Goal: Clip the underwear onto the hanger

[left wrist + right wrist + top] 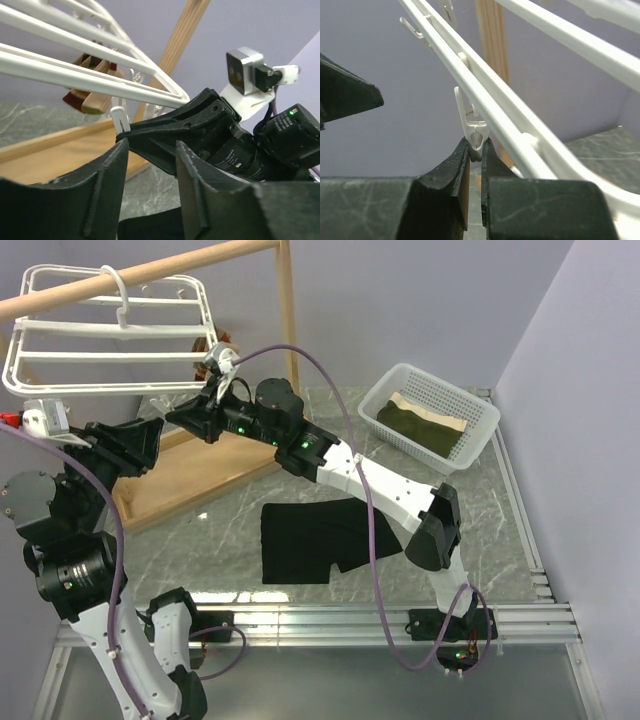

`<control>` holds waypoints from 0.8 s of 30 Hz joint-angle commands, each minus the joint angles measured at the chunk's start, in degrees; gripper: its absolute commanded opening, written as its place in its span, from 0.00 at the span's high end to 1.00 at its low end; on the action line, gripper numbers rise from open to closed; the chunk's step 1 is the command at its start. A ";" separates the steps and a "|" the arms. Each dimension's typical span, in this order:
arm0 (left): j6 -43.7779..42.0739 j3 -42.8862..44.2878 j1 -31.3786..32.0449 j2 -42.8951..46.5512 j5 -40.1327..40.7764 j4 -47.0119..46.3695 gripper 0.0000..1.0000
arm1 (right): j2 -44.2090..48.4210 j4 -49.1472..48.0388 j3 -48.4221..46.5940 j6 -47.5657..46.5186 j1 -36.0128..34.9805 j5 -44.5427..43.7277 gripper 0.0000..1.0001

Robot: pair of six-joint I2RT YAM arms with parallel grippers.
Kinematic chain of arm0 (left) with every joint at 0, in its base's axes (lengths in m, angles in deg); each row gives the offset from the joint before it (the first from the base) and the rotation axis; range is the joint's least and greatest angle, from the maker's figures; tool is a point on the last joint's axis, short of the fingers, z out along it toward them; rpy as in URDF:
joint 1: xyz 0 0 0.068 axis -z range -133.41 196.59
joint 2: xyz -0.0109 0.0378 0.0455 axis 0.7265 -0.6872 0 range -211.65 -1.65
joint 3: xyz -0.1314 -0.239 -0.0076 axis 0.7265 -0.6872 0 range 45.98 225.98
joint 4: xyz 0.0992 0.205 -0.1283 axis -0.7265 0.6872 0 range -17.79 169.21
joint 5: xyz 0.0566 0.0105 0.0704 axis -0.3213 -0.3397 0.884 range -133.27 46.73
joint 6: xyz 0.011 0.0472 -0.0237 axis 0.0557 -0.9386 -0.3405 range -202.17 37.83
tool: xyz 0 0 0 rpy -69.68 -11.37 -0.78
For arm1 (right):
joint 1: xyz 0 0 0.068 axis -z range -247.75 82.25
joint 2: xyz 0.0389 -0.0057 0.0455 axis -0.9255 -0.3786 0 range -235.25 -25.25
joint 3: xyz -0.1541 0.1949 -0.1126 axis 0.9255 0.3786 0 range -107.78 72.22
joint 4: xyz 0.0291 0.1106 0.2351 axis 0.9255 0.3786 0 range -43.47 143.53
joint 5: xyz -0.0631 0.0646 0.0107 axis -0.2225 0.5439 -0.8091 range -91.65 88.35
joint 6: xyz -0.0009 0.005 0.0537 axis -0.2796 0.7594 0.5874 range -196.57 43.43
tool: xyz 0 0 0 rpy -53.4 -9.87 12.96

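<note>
The black underwear [310, 538] lies flat on the marble table, apart from both grippers. The white hanger [110, 335] hangs by its hook from a wooden pole. My right gripper [180, 416] reaches up to the hanger's near edge. In the right wrist view it [475, 150] is shut on a small white dangling clip [472, 131] under the hanger's bar [520, 127]. My left gripper [155, 440] is open and empty just left of the right one. In the left wrist view its fingers [100, 185] face the right gripper's black fingers [190, 125] and the clip [120, 117].
The wooden pole [150, 275] and its upright [288, 315] stand on a wooden base board [190, 480]. A white mesh basket [480, 435] with an olive-and-tan cloth [420, 425] sits at the back right. A small brown garment [90, 97] hangs behind the hanger.
</note>
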 commanded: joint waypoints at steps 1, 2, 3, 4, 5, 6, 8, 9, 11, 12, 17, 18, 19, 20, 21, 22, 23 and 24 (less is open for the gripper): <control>5.86 -3.05 0.08 0.02 -1.65 -9.66 0.53 | 1.70 -3.27 -1.92 6.66 0.95 5.37 1.00; 6.56 -3.67 0.16 -0.07 -2.96 -11.84 0.54 | 1.70 -3.88 -1.66 7.37 1.04 6.25 1.00; 8.14 -5.32 0.16 0.10 -3.93 -13.87 0.56 | 1.96 -4.23 -1.14 7.99 1.39 7.82 1.00; 9.11 -6.39 0.16 0.28 -6.12 -15.89 0.57 | 2.14 -4.50 -1.04 9.56 1.65 8.62 1.00; 10.42 -7.35 0.16 0.89 -6.75 -19.65 0.58 | 2.14 -5.11 -0.87 10.53 2.09 9.24 1.00; 11.22 -9.45 0.16 1.16 -7.19 -21.86 0.57 | 2.14 -5.47 -0.78 11.41 2.18 10.90 1.00; 12.89 -12.01 0.16 1.86 -7.81 -27.47 0.56 | 2.23 -6.52 -0.61 14.23 2.62 11.88 1.00; 13.59 -12.80 0.16 1.86 -8.07 -29.16 0.55 | 2.23 -6.87 -0.52 15.19 3.06 12.84 1.00; 14.65 -13.51 0.16 1.34 -8.95 -30.67 0.53 | 2.14 -7.84 -0.43 17.92 3.24 13.81 1.00; 15.44 -13.78 0.16 1.07 -9.30 -34.07 0.51 | 2.05 -8.02 -0.25 18.62 3.32 14.16 1.00; 16.24 -14.31 0.16 0.11 -8.78 -35.94 0.49 | 2.14 -10.38 0.36 23.28 3.94 16.45 1.00; 16.59 -15.09 0.08 0.10 -9.04 -36.64 0.50 | 2.05 -10.65 0.28 23.90 4.11 16.80 1.00; 17.29 -15.62 0.16 0.10 -9.30 -38.56 0.50 | 2.05 -10.92 0.27 24.86 4.11 16.98 1.00; 18.34 -16.06 0.16 0.10 -9.48 -39.19 0.51 | 1.97 -11.27 0.36 25.31 4.29 17.24 1.00; 18.61 -16.41 0.16 0.02 -9.74 -39.55 0.54 | 1.88 -11.53 0.45 25.66 4.29 17.33 1.00; 18.79 -16.59 0.16 -0.07 -9.83 -40.07 0.57 | 1.88 -11.71 0.54 26.71 4.38 17.51 1.00; 19.14 -16.94 0.25 0.10 -9.66 -41.30 0.59 | 1.79 -11.71 0.71 27.06 4.47 17.51 1.00; 19.31 -17.20 0.08 0.19 -9.83 -42.18 0.63 | 1.79 -11.80 0.80 27.50 4.47 17.51 1.00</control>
